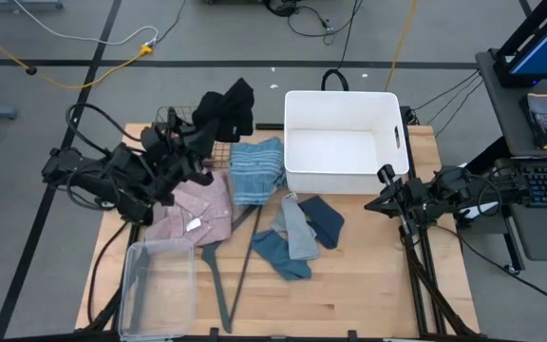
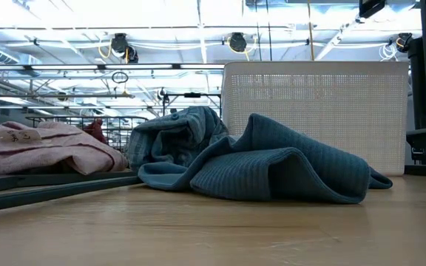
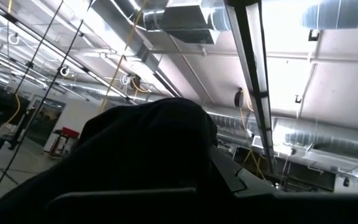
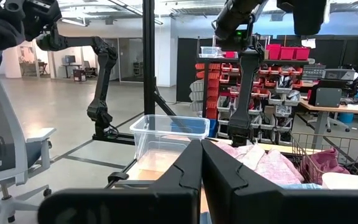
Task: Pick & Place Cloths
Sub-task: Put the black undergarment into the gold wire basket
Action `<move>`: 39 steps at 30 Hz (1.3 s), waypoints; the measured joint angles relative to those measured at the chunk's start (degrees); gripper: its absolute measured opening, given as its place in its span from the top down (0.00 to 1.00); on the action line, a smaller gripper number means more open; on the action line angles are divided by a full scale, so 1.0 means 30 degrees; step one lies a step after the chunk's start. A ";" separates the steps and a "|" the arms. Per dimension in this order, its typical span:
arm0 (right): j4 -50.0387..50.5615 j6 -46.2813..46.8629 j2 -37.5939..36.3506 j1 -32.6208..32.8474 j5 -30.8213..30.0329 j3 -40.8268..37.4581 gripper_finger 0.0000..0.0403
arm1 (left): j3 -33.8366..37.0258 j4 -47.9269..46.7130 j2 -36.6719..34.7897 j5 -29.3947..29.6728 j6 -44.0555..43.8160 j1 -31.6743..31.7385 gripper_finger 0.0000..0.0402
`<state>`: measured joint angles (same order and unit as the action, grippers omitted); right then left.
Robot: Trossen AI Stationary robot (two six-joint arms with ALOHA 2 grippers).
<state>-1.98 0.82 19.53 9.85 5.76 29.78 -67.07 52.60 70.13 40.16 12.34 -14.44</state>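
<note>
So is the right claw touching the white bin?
Apart. The high view shows the right claw shut, just past the white bin's corner, with a strip of table between them.

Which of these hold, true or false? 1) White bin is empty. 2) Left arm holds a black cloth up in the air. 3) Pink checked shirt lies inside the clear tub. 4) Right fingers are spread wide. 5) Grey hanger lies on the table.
1) True: the white bin has nothing in it.
2) True: the left gripper is shut on the black cloth, raised above the table's far left edge.
3) False: the pink checked shirt lies on the table, beside the clear tub, which is empty.
4) False: the right gripper has its fingers pressed together, holding nothing.
5) True: the grey hanger lies flat near the shirt.
</note>
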 joint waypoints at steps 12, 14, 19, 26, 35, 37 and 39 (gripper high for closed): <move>0.0022 0.0000 -0.0006 0.0005 0.0000 0.0000 1.00 | -0.0007 -0.1020 -0.0003 0.4227 0.4721 0.0368 1.00; 0.0022 0.0000 0.0001 -0.0001 0.0000 0.0000 1.00 | -0.0007 -0.1570 0.0000 0.6529 0.6074 0.0515 1.00; 0.0022 0.0000 0.0000 0.0007 0.0000 0.0000 1.00 | -0.0007 -0.3372 0.0000 1.0874 0.7532 0.1420 1.00; 0.0022 0.0000 0.0001 0.0003 0.0000 0.0000 1.00 | -0.0007 -0.4262 0.0000 1.3294 1.0108 0.3406 1.00; 0.0022 0.0000 0.0001 -0.0001 -0.0007 0.0000 1.00 | -0.0015 -0.6567 -0.0007 1.3627 0.9644 0.7301 1.00; 0.0022 0.0007 0.0001 0.0005 -0.0015 0.0000 1.00 | -0.0015 -0.7635 -0.0007 1.3380 0.8555 0.8071 1.00; 0.0022 0.0007 0.0001 0.0005 -0.0015 0.0000 1.00 | -0.0015 -0.8953 -0.0007 1.2667 0.6955 0.8696 1.00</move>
<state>-1.91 0.84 19.53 9.86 5.72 29.78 -67.11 25.74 70.11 78.16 33.20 11.65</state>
